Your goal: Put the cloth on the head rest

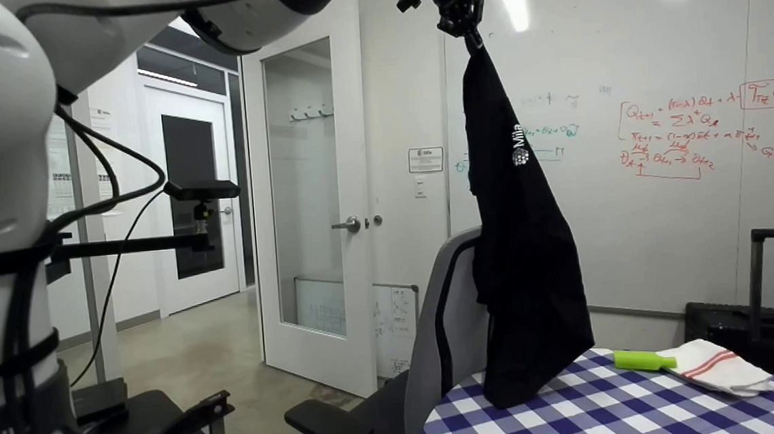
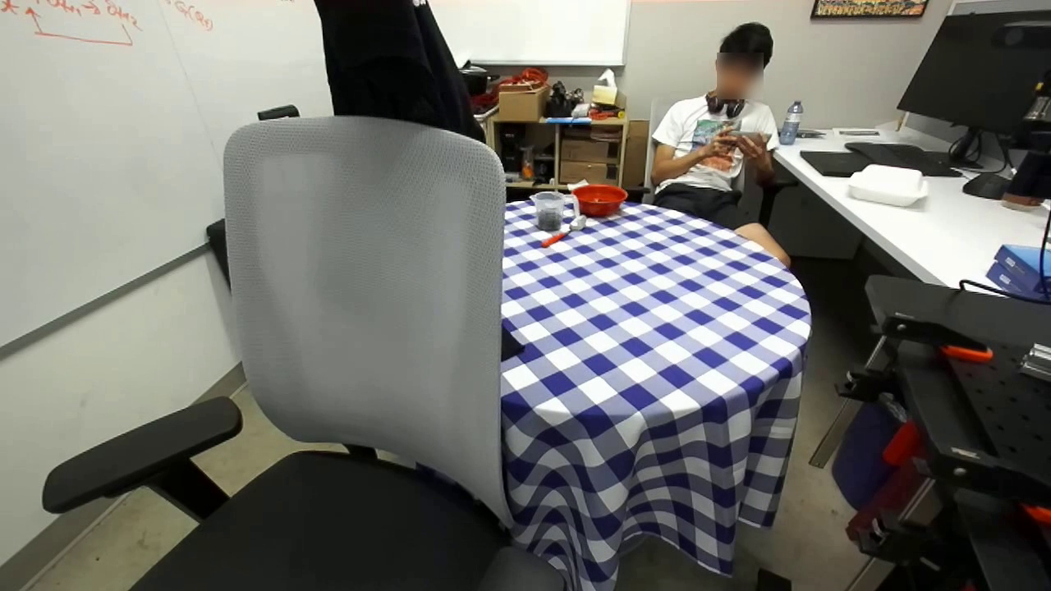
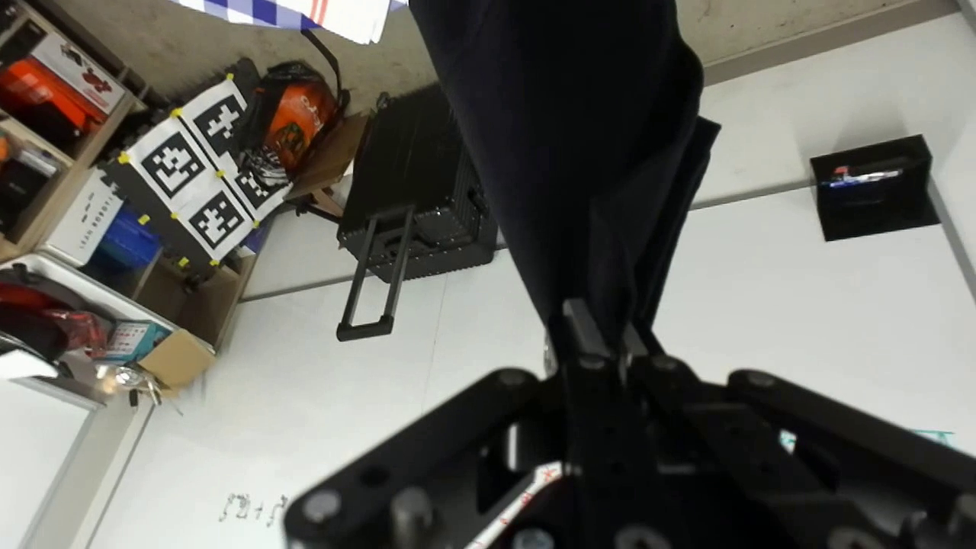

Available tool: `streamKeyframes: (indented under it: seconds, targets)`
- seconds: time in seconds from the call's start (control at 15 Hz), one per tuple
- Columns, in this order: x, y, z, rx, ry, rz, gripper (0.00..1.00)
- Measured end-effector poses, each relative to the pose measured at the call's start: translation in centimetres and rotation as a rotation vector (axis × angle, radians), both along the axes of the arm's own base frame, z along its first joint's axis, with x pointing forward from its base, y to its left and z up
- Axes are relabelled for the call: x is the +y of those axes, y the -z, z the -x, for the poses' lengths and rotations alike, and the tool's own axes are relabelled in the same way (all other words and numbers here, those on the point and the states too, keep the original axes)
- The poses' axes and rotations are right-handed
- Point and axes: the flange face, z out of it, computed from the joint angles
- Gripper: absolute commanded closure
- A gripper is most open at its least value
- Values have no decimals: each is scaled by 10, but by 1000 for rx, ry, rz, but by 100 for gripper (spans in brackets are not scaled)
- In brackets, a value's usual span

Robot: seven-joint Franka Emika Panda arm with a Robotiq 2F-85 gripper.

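A: Am seeking the cloth (image 1: 529, 255); is hanging where, please?
B: In an exterior view, is hanging lengthwise at six o'clock below the fingers (image 1: 474, 38), firmly clamped on its upper end.
A: Then going where?
B: Is probably needing to go towards nine o'clock, over the chair top (image 1: 458, 240).

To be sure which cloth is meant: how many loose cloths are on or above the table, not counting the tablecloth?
2: the black cloth hanging from the gripper, and the white red-striped cloth lying on the tablecloth. More may be hidden.
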Motion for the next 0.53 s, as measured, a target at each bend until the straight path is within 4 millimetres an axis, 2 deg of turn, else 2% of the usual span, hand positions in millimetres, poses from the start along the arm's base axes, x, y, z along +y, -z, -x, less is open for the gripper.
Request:
streamKeyframes:
  seconds: [0.13, 0.27, 0.4, 0.53]
  targets:
    - [45, 3, 3, 4, -47, 41, 98]
    - [88, 26, 0, 43, -93, 81, 98]
    - [124, 70, -11, 113, -130, 134, 98]
    - [148, 128, -26, 201, -166, 195, 98]
